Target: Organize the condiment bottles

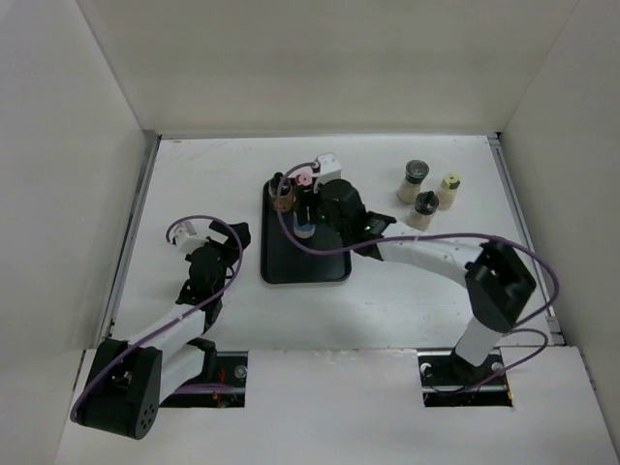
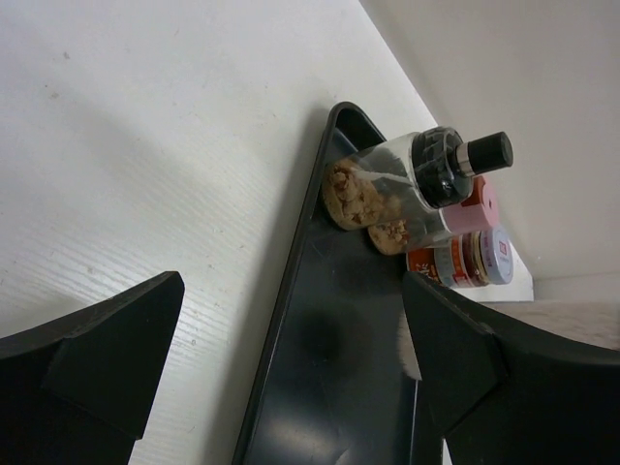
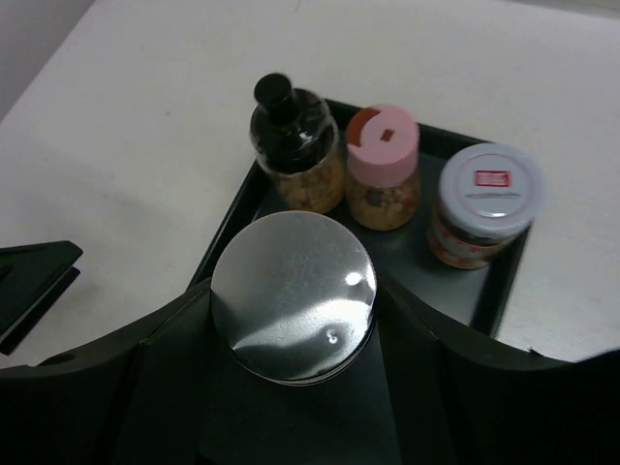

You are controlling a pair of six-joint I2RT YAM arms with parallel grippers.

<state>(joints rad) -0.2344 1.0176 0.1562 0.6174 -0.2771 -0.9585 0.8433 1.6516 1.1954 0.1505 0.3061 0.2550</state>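
Bottle, round with mirror-bright silver cap, clamped between right jaws.

Black-cap jar, pink-cap jar and lilac-cap jar are being kept upright in the tray. The silver-lid jar is being gripped there, and three bottles are being left standing outside.

Bottle row across tray's far end

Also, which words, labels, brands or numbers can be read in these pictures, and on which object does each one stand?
No text is readable for certain.
The small jar with lilac lid: red rectangular logo with white marks on the lid, too blurred to read.
Same jar, red body label: print too small to read.
The shiny silver-lidded jar, pink-capped bottle, black-capped bottle: no text visible.
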